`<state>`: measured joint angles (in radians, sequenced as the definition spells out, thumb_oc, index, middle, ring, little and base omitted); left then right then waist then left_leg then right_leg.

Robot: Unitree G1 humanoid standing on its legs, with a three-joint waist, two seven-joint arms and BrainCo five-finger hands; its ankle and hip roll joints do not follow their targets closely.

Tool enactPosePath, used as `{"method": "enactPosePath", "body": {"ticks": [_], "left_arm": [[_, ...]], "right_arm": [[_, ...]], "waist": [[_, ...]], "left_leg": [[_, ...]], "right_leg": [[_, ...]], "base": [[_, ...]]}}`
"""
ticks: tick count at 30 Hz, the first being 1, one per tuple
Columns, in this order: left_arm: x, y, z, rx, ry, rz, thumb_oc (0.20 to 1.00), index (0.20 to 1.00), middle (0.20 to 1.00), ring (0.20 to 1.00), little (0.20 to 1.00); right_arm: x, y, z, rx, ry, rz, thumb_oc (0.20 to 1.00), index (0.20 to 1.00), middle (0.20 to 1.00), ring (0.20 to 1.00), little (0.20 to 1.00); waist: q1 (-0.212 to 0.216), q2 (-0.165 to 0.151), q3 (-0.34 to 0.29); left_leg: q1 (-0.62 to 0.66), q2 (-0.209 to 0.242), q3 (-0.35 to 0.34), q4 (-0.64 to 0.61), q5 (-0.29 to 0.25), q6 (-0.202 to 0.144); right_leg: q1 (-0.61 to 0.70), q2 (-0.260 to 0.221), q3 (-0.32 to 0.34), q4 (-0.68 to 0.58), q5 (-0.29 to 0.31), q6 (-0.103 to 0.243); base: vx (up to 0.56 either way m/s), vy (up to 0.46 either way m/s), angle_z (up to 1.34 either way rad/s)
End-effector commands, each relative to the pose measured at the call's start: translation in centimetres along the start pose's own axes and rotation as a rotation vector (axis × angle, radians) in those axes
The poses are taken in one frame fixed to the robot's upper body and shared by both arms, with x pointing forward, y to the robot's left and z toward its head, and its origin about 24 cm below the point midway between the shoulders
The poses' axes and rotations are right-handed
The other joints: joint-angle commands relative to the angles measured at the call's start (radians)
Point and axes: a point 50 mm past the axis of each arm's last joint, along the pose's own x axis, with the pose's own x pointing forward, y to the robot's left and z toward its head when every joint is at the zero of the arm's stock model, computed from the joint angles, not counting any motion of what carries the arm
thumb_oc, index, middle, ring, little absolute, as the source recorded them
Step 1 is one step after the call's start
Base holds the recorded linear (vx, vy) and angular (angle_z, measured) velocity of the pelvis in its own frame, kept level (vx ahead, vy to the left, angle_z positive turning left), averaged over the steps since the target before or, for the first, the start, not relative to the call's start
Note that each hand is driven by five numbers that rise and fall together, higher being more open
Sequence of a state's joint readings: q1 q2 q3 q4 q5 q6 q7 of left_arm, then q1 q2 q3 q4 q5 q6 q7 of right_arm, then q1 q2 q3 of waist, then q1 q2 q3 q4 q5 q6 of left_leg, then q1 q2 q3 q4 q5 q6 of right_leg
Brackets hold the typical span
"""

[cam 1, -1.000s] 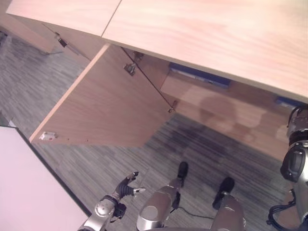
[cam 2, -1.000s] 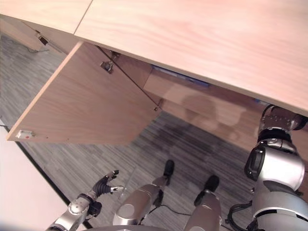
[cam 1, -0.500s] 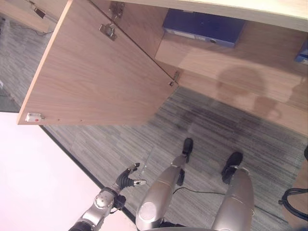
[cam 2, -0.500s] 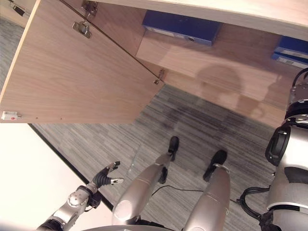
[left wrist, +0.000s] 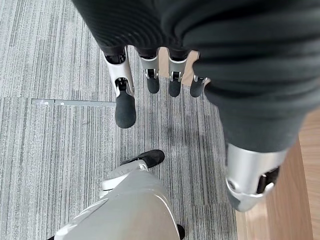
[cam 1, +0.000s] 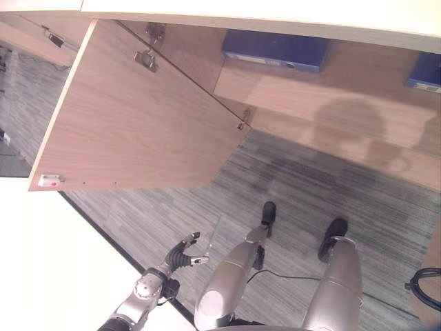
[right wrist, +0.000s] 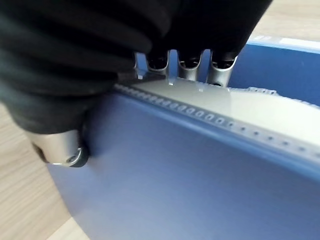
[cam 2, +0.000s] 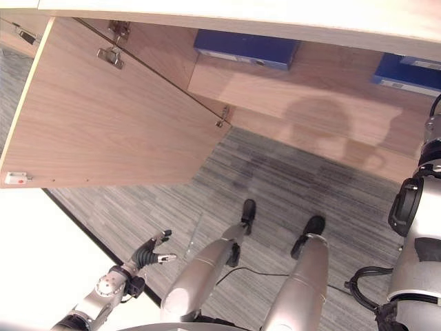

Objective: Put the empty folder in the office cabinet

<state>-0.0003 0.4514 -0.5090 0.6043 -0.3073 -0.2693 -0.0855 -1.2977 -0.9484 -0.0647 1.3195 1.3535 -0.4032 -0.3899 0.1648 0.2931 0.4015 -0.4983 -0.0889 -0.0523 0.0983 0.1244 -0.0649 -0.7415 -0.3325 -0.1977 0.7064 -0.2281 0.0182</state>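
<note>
The office cabinet [cam 1: 324, 103] is seen from above, its light wood top cut off along the upper edge of both eye views. Its door [cam 1: 138, 124] stands swung wide open toward ten o'clock, with two metal hinges along the inner edge and a small white catch [cam 1: 49, 181] at the outer corner. Inside, on a wooden shelf, a blue folder [cam 1: 274, 49] lies flat toward twelve o'clock, its far part hidden under the cabinet top. A second blue folder [cam 2: 406, 72] is seen on the shelf toward two o'clock, largely cut off by the frame edge and the top.

In the right wrist view, the right hand [right wrist: 75, 65] is clamped on that second folder: the fingers [right wrist: 219, 75] are hooked over its grey edge strip and the thumb is pressed against the blue cover. How much of this folder rests on the shelf cannot be made out, though light wood is seen beside and beyond it.

The left hand [cam 1: 180, 256] hangs low toward seven o'clock over grey striped carpet [cam 1: 172, 214], holding nothing, its fingers [left wrist: 125, 107] loosely spread and nearly straight. A white surface [cam 1: 48, 262] with a dark edge fills the corner toward eight o'clock; what it is cannot be told.
</note>
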Motion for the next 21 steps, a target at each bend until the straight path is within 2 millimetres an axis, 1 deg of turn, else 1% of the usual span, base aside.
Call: {"method": "enactPosePath", "body": {"ticks": [1, 2, 3, 4, 5, 6, 7, 8, 9, 10, 11, 14, 21], "left_arm": [[-1.5, 1.0, -1.8, 0.012, 0.067, 0.022, 1.000, 1.000, 1.000, 1.000, 1.000], [-1.5, 1.0, -2.0, 0.013, 0.072, 0.023, 1.000, 1.000, 1.000, 1.000, 1.000], [-1.6, 1.1, -2.1, 0.015, 0.080, 0.024, 1.000, 1.000, 1.000, 1.000, 1.000], [-1.7, 1.1, -2.2, 0.013, 0.083, 0.025, 1.000, 1.000, 1.000, 1.000, 1.000], [-1.7, 1.1, -2.2, 0.013, 0.084, 0.025, 1.000, 1.000, 1.000, 1.000, 1.000], [-1.8, 1.1, -2.3, 0.014, 0.089, 0.023, 1.000, 1.000, 1.000, 1.000, 1.000], [-1.8, 1.1, -2.3, 0.010, 0.090, 0.024, 1.000, 1.000, 1.000, 1.000, 1.000], [-1.8, 1.1, -2.4, 0.009, 0.094, 0.027, 1.000, 1.000, 1.000, 1.000, 1.000], [-1.8, 1.2, -2.4, 0.001, 0.094, 0.030, 1.000, 1.000, 1.000, 1.000, 1.000], [-1.8, 1.2, -2.4, 0.000, 0.094, 0.030, 1.000, 1.000, 1.000, 1.000, 1.000], [-1.8, 1.2, -2.4, -0.003, 0.094, 0.030, 1.000, 1.000, 1.000, 1.000, 1.000], [-1.9, 1.3, -2.5, 0.002, 0.100, 0.035, 1.000, 1.000, 1.000, 1.000, 1.000], [-1.9, 1.9, -2.3, 0.009, 0.094, 0.041, 1.000, 1.000, 1.000, 1.000, 1.000]], "right_arm": [[-0.2, 4.8, 6.4, -0.039, -0.229, 0.210, 0.200, 0.200, 0.200, 0.200, 0.200], [-0.3, 5.1, 6.3, -0.050, -0.229, 0.217, 0.200, 0.200, 0.200, 0.200, 0.200], [-0.3, 5.2, 6.4, -0.059, -0.231, 0.220, 0.200, 0.200, 0.200, 0.200, 0.200], [-0.4, 5.5, 6.4, -0.063, -0.233, 0.227, 0.200, 0.200, 0.200, 0.200, 0.200], [-0.5, 5.8, 6.5, -0.071, -0.234, 0.235, 0.200, 0.200, 0.200, 0.200, 0.200], [-0.5, 5.9, 6.5, -0.078, -0.233, 0.236, 0.200, 0.200, 0.200, 0.200, 0.200], [-0.6, 6.2, 6.5, -0.082, -0.231, 0.240, 0.200, 0.200, 0.200, 0.200, 0.200], [-0.6, 6.2, 6.4, -0.088, -0.229, 0.240, 0.200, 0.200, 0.200, 0.200, 0.200], [-0.8, 6.6, 6.2, -0.095, -0.222, 0.247, 0.200, 0.200, 0.200, 0.200, 0.200], [-0.8, 6.6, 6.1, -0.096, -0.222, 0.247, 0.200, 0.200, 0.200, 0.200, 0.200], [-0.9, 6.8, 6.1, -0.094, -0.221, 0.249, 0.200, 0.200, 0.200, 0.200, 0.200], [-0.9, 7.1, 6.0, -0.104, -0.212, 0.250, 0.200, 0.200, 0.200, 0.200, 0.200], [-1.2, 7.8, 5.7, -0.128, -0.198, 0.266, 0.200, 0.200, 0.200, 0.200, 0.200]], "waist": [[0.002, -0.001, -0.036], [0.000, -0.002, -0.035], [0.001, -0.001, -0.028], [0.001, 0.000, -0.027], [-0.001, -0.002, -0.033], [0.002, 0.000, -0.026], [0.001, -0.002, -0.033], [0.000, 0.001, -0.025], [0.000, -0.003, -0.029], [0.001, 0.000, -0.021], [0.000, -0.004, -0.027], [-0.002, -0.005, -0.022], [0.000, -0.023, -0.001]], "left_leg": [[0.039, 0.077, -0.007, 0.084, -0.161, -0.057], [0.041, 0.078, -0.007, 0.080, -0.159, -0.058], [0.034, 0.079, -0.003, 0.079, -0.140, -0.057], [0.036, 0.080, -0.003, 0.076, -0.139, -0.057], [0.045, 0.080, -0.006, 0.069, -0.155, -0.060], [0.038, 0.081, -0.001, 0.069, -0.137, -0.059], [0.046, 0.080, -0.005, 0.065, -0.155, -0.061], [0.038, 0.082, -0.001, 0.067, -0.135, -0.060], [0.045, 0.082, -0.005, 0.068, -0.155, -0.062], [0.036, 0.083, -0.001, 0.071, -0.137, -0.060], [0.043, 0.082, -0.006, 0.071, -0.155, -0.062], [0.032, 0.083, -0.005, 0.084, -0.160, -0.064], [-0.046, 0.087, -0.010, 0.179, -0.189, -0.065]], "right_leg": [[0.045, 0.018, 0.084, -0.037, -0.038, 0.111], [0.044, 0.017, 0.085, -0.038, -0.037, 0.110], [0.035, 0.014, 0.075, -0.041, -0.010, 0.104], [0.034, 0.015, 0.075, -0.040, -0.011, 0.104], [0.039, 0.021, 0.089, -0.037, -0.038, 0.109], [0.029, 0.017, 0.078, -0.039, -0.010, 0.103], [0.035, 0.020, 0.088, -0.035, -0.036, 0.109], [0.025, 0.017, 0.079, -0.038, -0.008, 0.103], [0.026, 0.022, 0.090, -0.027, -0.037, 0.109], [0.017, 0.019, 0.081, -0.029, -0.011, 0.103], [0.023, 0.022, 0.090, -0.024, -0.038, 0.108], [0.012, 0.024, 0.092, -0.010, -0.045, 0.105], [-0.040, 0.019, 0.105, 0.061, -0.077, 0.094]], "base": [[0.00, 0.000, 0.00], [-0.09, 0.004, -0.09], [-0.09, 0.004, -0.07], [0.00, -0.017, -0.08], [0.00, -0.014, -0.05], [0.09, -0.034, 0.00], [-0.09, 0.012, 0.00], [0.08, -0.040, 0.04], [-0.10, 0.005, -0.01], [0.08, -0.043, 0.02], [-0.02, -0.018, -0.06], [0.01, -0.027, 0.03], [-0.02, -0.044, 0.01]]}}
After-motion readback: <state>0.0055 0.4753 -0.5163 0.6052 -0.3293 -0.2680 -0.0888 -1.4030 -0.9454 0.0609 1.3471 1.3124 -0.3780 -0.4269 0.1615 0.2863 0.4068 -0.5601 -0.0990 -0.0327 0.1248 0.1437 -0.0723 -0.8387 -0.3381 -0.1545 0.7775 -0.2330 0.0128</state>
